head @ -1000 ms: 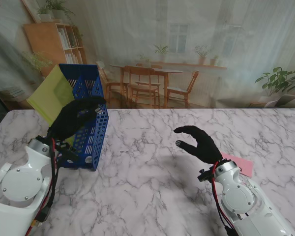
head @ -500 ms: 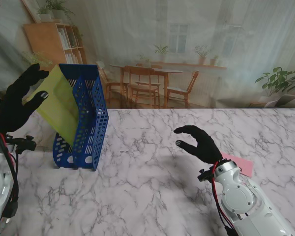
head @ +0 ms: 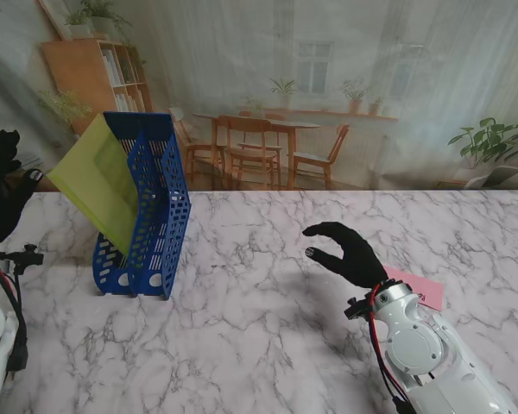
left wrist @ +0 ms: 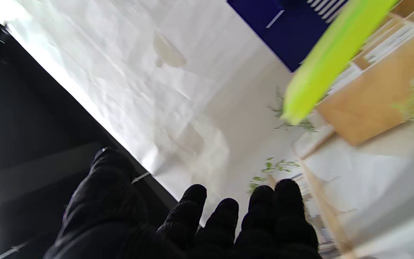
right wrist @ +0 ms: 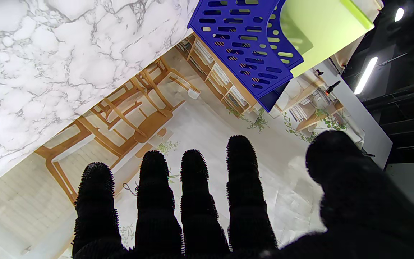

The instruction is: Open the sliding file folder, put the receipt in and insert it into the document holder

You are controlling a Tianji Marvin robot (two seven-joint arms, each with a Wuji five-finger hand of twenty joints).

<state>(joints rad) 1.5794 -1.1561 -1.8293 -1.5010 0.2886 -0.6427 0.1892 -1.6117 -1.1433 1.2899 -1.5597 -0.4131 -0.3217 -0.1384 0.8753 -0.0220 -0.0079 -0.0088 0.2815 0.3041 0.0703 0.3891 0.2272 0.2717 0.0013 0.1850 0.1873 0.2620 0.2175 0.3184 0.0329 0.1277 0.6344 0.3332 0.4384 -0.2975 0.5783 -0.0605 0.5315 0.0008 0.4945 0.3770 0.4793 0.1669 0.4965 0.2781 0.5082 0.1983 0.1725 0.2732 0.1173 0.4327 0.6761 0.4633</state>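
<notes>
White marble table [head: 268, 310] with grey veins across the whole foreground. Behind it, printed backdrop [head: 328, 78]: wooden bookshelf [head: 99, 73] far left, dining table with chairs [head: 259, 142] mid-scene, leafy plant [head: 492, 142] far right.

The stand camera looks down from above the shoulders across the marble worktop [head: 268, 285] toward the printed backdrop, with both arms rising from its near corners. The left wrist camera looks along its robot hand [left wrist: 192, 223] from close by, toward the backdrop. The right wrist camera looks past its robot hand [right wrist: 207, 205] across the worktop. All three views share the blue document holder [head: 151, 207] and the green folder [head: 99, 185]
</notes>
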